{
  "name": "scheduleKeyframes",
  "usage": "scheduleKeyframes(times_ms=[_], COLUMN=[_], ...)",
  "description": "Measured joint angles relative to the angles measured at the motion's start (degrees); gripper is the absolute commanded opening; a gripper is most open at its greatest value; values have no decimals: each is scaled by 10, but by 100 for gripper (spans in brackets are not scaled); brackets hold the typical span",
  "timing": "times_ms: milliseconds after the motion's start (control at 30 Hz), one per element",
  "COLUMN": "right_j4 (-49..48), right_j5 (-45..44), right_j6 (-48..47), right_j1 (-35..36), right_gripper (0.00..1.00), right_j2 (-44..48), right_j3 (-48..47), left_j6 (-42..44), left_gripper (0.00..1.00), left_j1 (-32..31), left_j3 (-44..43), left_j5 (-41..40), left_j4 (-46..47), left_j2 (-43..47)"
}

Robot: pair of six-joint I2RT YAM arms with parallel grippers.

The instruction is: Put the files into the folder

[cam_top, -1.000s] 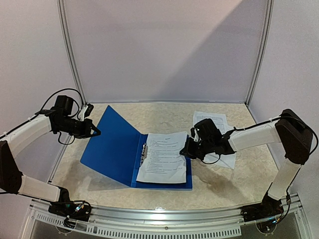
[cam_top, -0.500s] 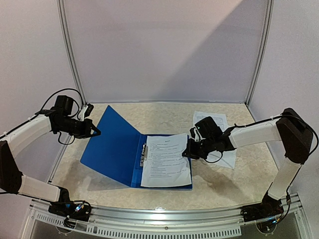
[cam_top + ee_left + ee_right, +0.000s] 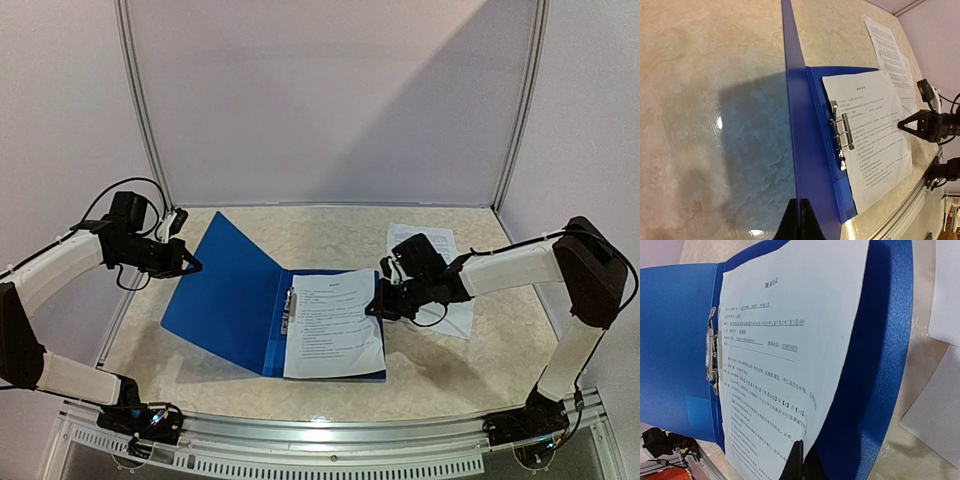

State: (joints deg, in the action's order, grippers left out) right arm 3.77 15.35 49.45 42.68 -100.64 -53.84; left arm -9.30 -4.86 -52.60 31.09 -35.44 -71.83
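Folder (image 3: 225,300) lying open on the table (image 3: 320,232), with one sheet (image 3: 335,325) resting inside.
The folder is sitting at the middle of the table, its right half lying flat and its left cover tilting up toward the left. The left tool (image 3: 190,265) is pinching that cover's raised edge, fingers pressed onto the blue board. The sheet is lying printed side up on the flat half, its left edge just beside the clip (image 3: 290,305) at the spine. The right tool (image 3: 372,308) is pinching the sheet's right edge, fingers pressed together on the paper. Other sheets (image 3: 425,238) are lying on the table just right of the folder, partly under the right arm.
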Motion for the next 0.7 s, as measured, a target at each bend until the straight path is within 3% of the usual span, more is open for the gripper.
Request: scheduleKeyframes(times_ms=[700], right_j4=[-47], right_j5=[-33], right_j6=[58], right_j1=[0], right_gripper=[0], right_j2=[-1], right_j3=[12], left_j6=[0], left_gripper=[0], left_j1=[0], left_j3=[0], left_j5=[0], left_j4=[0], left_j2=[0])
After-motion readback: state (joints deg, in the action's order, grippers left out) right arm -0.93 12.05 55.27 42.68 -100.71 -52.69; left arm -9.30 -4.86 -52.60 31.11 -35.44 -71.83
